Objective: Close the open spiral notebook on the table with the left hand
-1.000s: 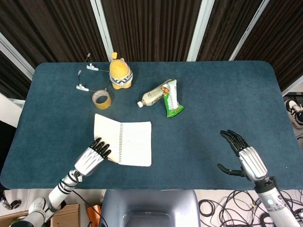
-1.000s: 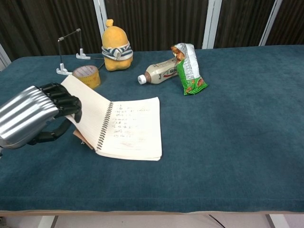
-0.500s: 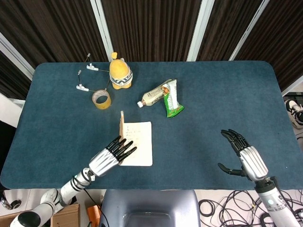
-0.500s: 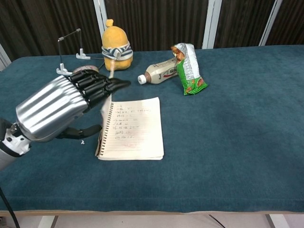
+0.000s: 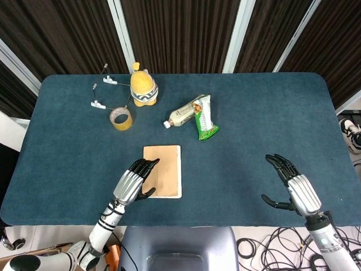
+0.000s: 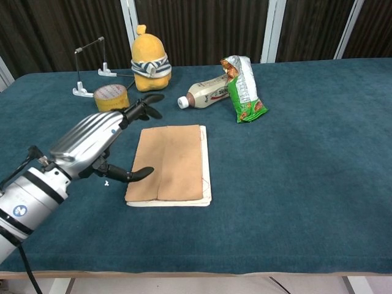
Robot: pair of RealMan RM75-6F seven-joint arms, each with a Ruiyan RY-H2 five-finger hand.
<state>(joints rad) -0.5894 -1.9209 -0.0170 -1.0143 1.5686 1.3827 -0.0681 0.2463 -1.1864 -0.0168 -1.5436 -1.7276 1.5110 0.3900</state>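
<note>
On the blue table (image 5: pixel 254 113), the closed notebook (image 5: pixel 165 178) lies beside the left robot hand (image 5: pixel 134 182), fingers spread, empty.

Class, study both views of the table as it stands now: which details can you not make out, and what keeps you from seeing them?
- Notebook pages: covered by its closed brown cover, both views.
- Spiral binding: not visible in either view; the left hand overlaps the notebook's left edge.
- Right hand: outside the chest view.
- Bottle label text: too small to read.
- Snack bag print: too small in the head view.

notebook (image 5: pixel 162 178) mid table (image 5: pixel 254 135), left hand (image 5: pixel 133 182) at its L edge
</note>
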